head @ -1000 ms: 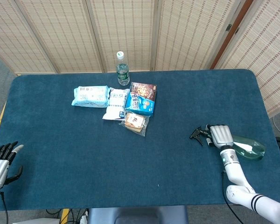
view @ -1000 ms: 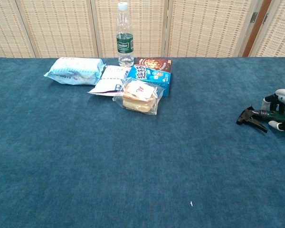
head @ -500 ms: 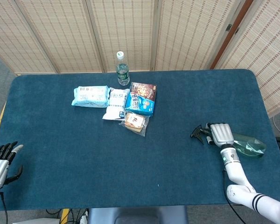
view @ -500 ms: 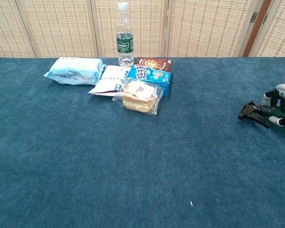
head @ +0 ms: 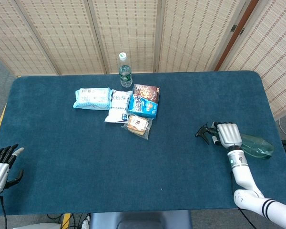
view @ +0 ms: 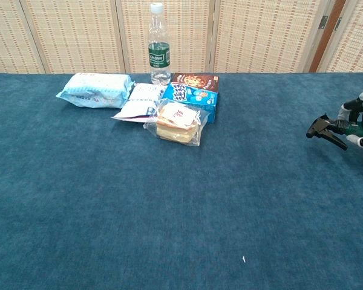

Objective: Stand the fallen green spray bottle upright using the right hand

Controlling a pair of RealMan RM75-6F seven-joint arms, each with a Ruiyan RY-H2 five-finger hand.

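Gripping the translucent green plastic spray bottle (head: 255,146) at its neck behind the black trigger nozzle (head: 203,130), the right hand (head: 228,135) has fingers wrapped around it, apparently to pivot it upright.

Bright, even, diffuse light, faint soft shadows, both views sharp

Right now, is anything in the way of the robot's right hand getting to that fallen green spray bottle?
Nothing visible. The right hand already lies over the neck of the green plastic spray bottle, which it is lifting, and the blue tablecloth around them is bare.
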